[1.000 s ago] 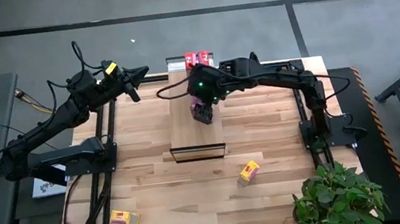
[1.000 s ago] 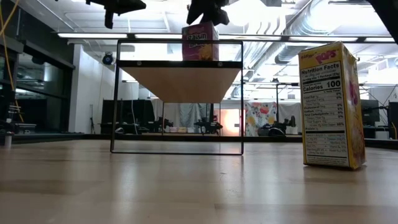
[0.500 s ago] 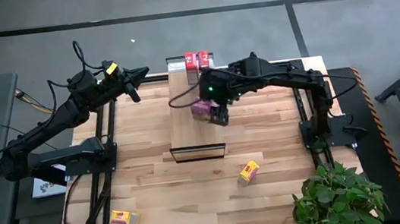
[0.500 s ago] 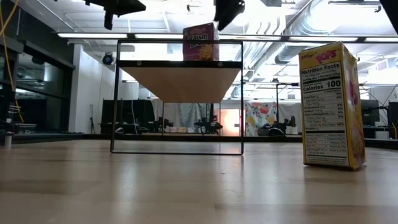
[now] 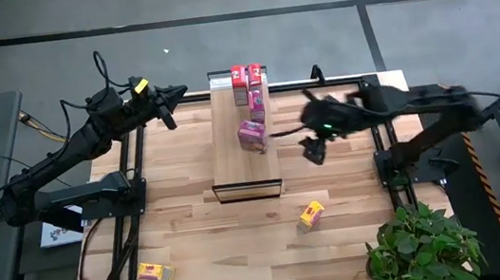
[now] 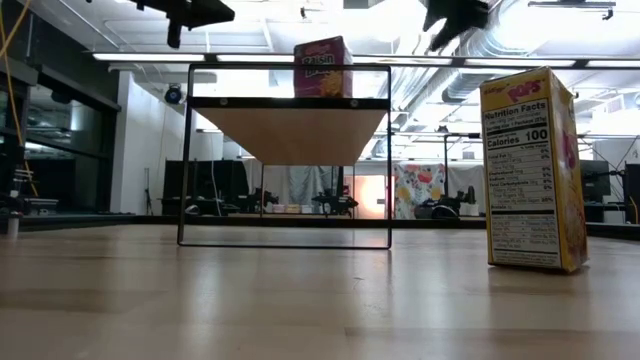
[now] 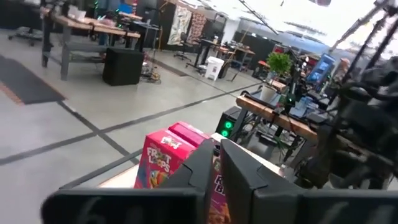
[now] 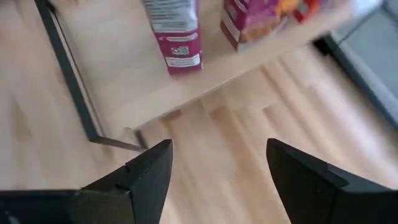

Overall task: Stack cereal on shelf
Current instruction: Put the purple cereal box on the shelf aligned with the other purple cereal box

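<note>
The shelf (image 5: 234,166) stands mid-table, its wood top also showing in the low view (image 6: 290,130). On that top stand two red cereal boxes (image 5: 245,72) at the far end, a magenta box (image 5: 256,103) in front of them, and another magenta box (image 5: 251,136) near the middle (image 6: 322,68) (image 8: 177,31). One yellow box (image 5: 311,214) (image 6: 530,170) stands on the table in front of the shelf. Another yellow box (image 5: 155,272) lies near the left front corner. My right gripper (image 5: 314,149) (image 8: 217,165) is open, in the air to the right of the shelf. My left gripper (image 5: 169,102) (image 7: 214,155) is shut, raised left of the shelf's far end.
A potted plant (image 5: 424,248) sits at the table's near right corner. Bare tabletop (image 5: 215,240) lies in front of the shelf between the two yellow boxes. The shelf's dark frame (image 8: 68,81) stands close to my right gripper.
My right gripper has let go of the magenta box on the middle of the shelf top and swung away toward the table's right edge. The box stays standing on the shelf.
</note>
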Controlling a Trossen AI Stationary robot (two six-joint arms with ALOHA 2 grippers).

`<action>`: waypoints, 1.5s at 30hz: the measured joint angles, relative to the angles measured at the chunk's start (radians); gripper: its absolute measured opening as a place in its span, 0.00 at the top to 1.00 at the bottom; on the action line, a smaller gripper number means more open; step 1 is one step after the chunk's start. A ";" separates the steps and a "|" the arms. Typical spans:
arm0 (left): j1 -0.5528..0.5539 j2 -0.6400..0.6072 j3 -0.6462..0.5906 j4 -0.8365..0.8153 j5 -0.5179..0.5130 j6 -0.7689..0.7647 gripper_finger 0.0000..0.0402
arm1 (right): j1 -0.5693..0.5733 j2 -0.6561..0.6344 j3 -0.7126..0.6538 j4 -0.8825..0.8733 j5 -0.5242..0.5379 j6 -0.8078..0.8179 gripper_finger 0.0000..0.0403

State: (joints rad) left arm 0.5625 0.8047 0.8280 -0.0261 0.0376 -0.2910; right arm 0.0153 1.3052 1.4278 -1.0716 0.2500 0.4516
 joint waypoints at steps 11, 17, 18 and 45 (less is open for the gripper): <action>-0.089 0.135 0.044 0.050 0.222 0.087 0.53 | 0.060 -0.383 -0.464 0.465 0.048 0.376 0.37; -0.148 0.239 0.146 -0.101 0.223 0.210 0.30 | 0.060 -0.389 -0.472 0.471 0.053 0.380 0.37; -0.150 0.253 0.160 -0.134 0.224 0.239 0.28 | 0.060 -0.388 -0.472 0.471 0.052 0.379 0.37; -0.144 0.629 0.195 -0.076 0.505 0.626 0.25 | 0.058 -0.374 -0.472 0.470 0.089 0.381 0.37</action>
State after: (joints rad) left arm 0.4183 1.4333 1.0233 -0.1025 0.5429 0.3348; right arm 0.0731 0.9309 0.9558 -0.6015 0.3391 0.8324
